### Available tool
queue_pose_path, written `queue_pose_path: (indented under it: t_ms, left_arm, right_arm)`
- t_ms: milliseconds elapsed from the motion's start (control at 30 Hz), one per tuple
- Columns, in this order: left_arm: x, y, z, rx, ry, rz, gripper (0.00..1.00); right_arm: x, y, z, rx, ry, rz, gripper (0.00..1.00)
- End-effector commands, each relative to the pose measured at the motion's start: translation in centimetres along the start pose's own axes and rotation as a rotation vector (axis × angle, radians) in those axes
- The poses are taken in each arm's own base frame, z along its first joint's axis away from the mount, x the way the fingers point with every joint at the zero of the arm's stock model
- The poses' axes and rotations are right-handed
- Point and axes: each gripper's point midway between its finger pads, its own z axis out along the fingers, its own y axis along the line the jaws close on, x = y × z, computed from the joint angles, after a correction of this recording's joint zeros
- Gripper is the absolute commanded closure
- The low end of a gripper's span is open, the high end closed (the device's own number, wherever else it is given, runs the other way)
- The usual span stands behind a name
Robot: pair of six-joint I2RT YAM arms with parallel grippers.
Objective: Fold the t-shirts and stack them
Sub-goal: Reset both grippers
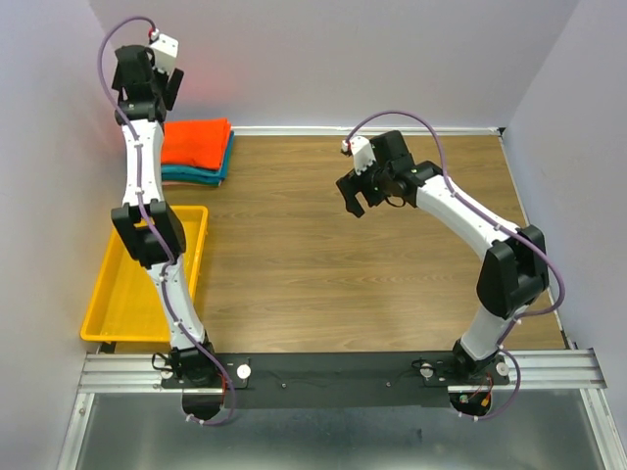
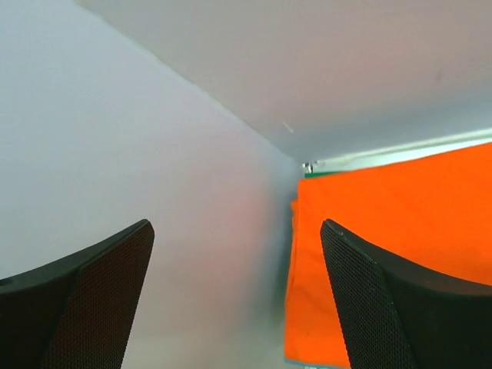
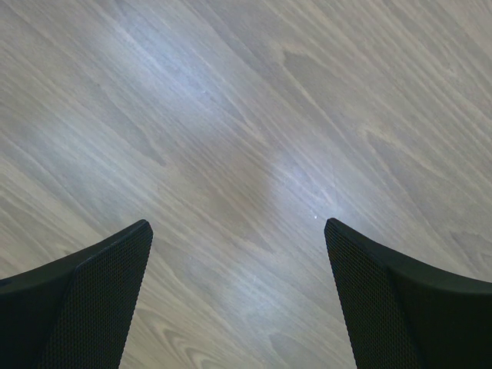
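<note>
Wooden table (image 3: 231, 92) lay below the right claw (image 3: 238, 231), spread wide and empty; the left claw (image 2: 237, 231), likewise spread, had the orange-red t-shirt (image 2: 400, 223) beyond its right finger

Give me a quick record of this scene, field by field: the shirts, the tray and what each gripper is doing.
stack: orange-red t-shirt folded, lying on the teal t-shirt
stack place: far left corner of the table
other shirts: none in view
tray: yellow tray at the left edge, partly hidden by the left arm
left gripper: open, holding nothing, by the wall beside the stack
right gripper: open, holding nothing, above bare wood
</note>
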Motion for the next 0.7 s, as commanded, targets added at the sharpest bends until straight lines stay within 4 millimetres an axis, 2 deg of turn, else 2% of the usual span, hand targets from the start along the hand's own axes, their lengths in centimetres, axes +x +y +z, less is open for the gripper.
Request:
queue_pose_path:
  t_ms: [0,33,100,133,167,200,267,300,333,367,400,433,467,500,533,567,600,667]
  left_arm:
    - [-7.1,1.5,-6.7,0.08,-0.161,-0.089,0.04]
    - [-6.9,0.9,-7.3,0.118,-0.146,-0.124,0.04]
    - [-8.2,-0.2,-9.0,0.187,-0.175,-0.152,0.04]
    - [-8.1,-0.9,-9.5,0.22,-0.166,-0.165,0.04]
    - [-8.3,-3.0,-10.0,0.266,-0.159,-0.162,0.04]
    - [-9.0,-3.5,-11.2,0.264,-0.161,-0.146,0.03]
    - [-9.5,-5.8,-12.3,0.272,-0.145,-0.102,0.04]
    - [-9.8,-10.0,-13.3,0.331,-0.132,-0.051,0.04]
    - [-10.3,-10.1,-14.5,0.301,-0.131,-0.043,0.03]
    - [-10.6,-11.9,-15.4,0.334,-0.135,-0.035,0.04]
    - [-10.8,-14.7,-17.1,0.408,-0.144,-0.038,0.04]
    - [-11.0,-16.6,-18.0,0.465,-0.152,-0.047,0.04]
    - [-11.0,-18.0,-18.8,0.504,-0.154,-0.057,0.04]
    - [-9.5,-20.4,-19.3,0.561,-0.119,-0.056,0.03]
    - [-10.0,-22.8,-21.1,0.637,-0.141,-0.055,0.03]
    - [-9.5,-24.2,-21.8,0.667,-0.126,-0.069,0.04]
    - [-8.4,-26.6,-23.0,0.716,-0.11,-0.059,0.04]
    - [-6.6,-28.6,-23.9,0.762,-0.085,-0.037,0.04]
  right_arm:
    - [0.3,-0.3,-1.9,-0.004,-0.017,0.029,0.0]
    - [0.2,-0.3,-2.3,-0.012,-0.027,0.038,0.0]
    - [0.5,-1.4,-2.8,0.001,-0.033,0.073,0.0]
    - [0.9,-1.6,-3.0,-0.002,-0.031,0.086,0.0]
    - [0.9,-2.1,-3.5,0.007,-0.04,0.097,0.0]
    - [1.2,-3.2,-4.0,0.027,-0.042,0.119,0.0]
    - [2.1,-4.2,-4.5,0.037,-0.041,0.153,0.0]
    - [2.1,-4.7,-5.3,0.047,-0.056,0.168,0.0]
    - [2.7,-6.2,-6.0,0.07,-0.059,0.201,0.0]
    - [3.6,-6.5,-6.2,0.069,-0.052,0.223,0.0]
    - [4.1,-7.9,-7.1,0.095,-0.063,0.259,0.0]
    - [5.2,-8.0,-7.3,0.094,-0.053,0.28,0.0]
    - [5.3,-8.8,-7.8,0.111,-0.062,0.301,0.0]
    - [6.5,-8.9,-7.9,0.113,-0.048,0.337,0.0]
    - [7.3,-10.0,-8.8,0.135,-0.057,0.375,0.0]
    - [7.8,-9.8,-8.9,0.124,-0.058,0.396,0.0]
    - [9.0,-9.8,-9.3,0.133,-0.047,0.421,0.0]
    - [10.2,-9.2,-9.5,0.135,-0.034,0.428,0.0]
